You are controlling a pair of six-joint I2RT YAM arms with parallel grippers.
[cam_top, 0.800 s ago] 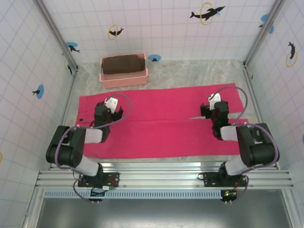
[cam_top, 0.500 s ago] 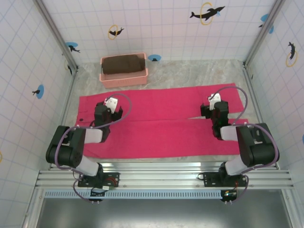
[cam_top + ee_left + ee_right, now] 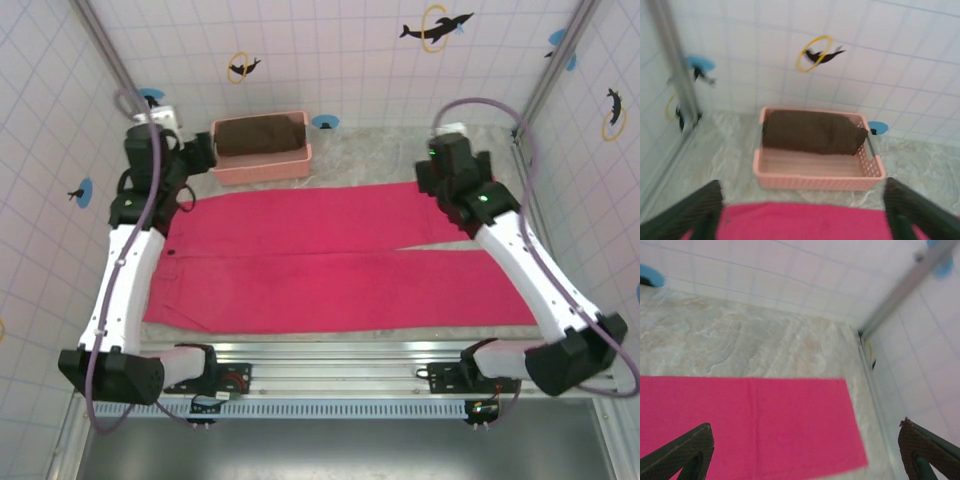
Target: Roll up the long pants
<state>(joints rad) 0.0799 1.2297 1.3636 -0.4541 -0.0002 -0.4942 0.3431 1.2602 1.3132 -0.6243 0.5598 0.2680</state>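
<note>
Gaping empty, left pincer [image 3: 801, 200] faces the basket [image 3: 790, 181], right pincer [image 3: 806, 427] the long pants [image 3: 730, 415].

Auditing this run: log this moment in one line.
long pants: flat, unrolled | left end effector: open, facing basket | right end effector: open, over cuff

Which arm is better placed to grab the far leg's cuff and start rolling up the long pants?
Right, most likely. The open right hand hangs over the far leg's cuff of the long pants; the left hand is at the opposite end, facing the pink basket.
</note>
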